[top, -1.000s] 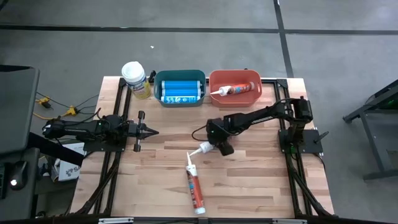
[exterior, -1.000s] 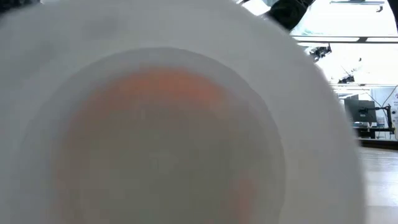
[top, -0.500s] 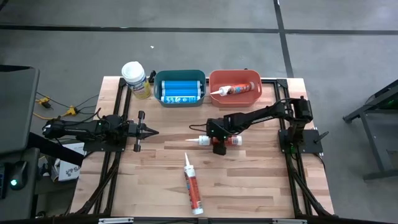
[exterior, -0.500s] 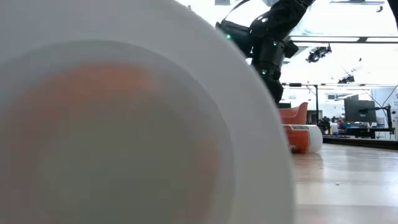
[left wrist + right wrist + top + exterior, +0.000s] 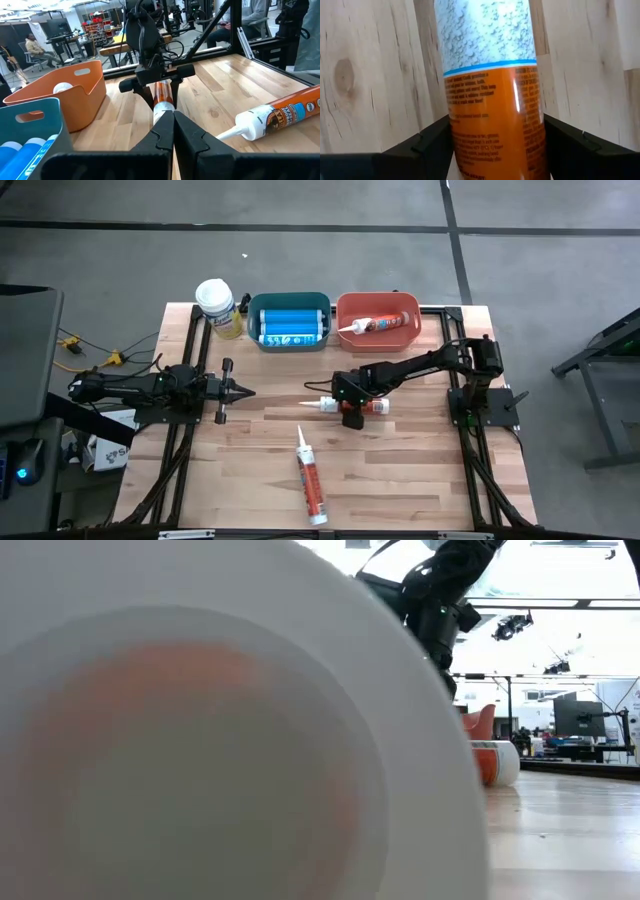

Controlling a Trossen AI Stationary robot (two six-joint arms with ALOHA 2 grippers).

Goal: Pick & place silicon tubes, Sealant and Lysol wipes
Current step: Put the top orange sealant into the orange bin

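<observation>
Straddling an orange tube (image 5: 368,406) mid-surface, the right end effector (image 5: 349,412) has its fingers spread wide, one on each side of the tube body; right wrist view shows the tube (image 5: 490,100) between them. Can't confirm firm contact, so I'd call it lined up, not gripped.

Change vs a second ago: that tube's nozzle pointed left and slightly toward the front edge, the tube at a slant; now it lies flat, nozzle toward the left arm. The second tube (image 5: 311,478) near the front edge has shifted slightly too. Fingers barely narrowed over that time. Read: the tube got nudged into a graspable orientation, so a pinch looks like the next step.

Left end effector (image 5: 243,391) is parked at the left side, fingers pressed together, holding nothing.

Task state:
- orange bin (image 5: 377,323) already holds one tube
- teal bin (image 5: 290,321) holds blue items
- Lysol wipes (image 5: 217,308) upright at the back left corner, beside the teal bin, untouched

Low view is mostly blocked by a white round object close to the lens.
</observation>
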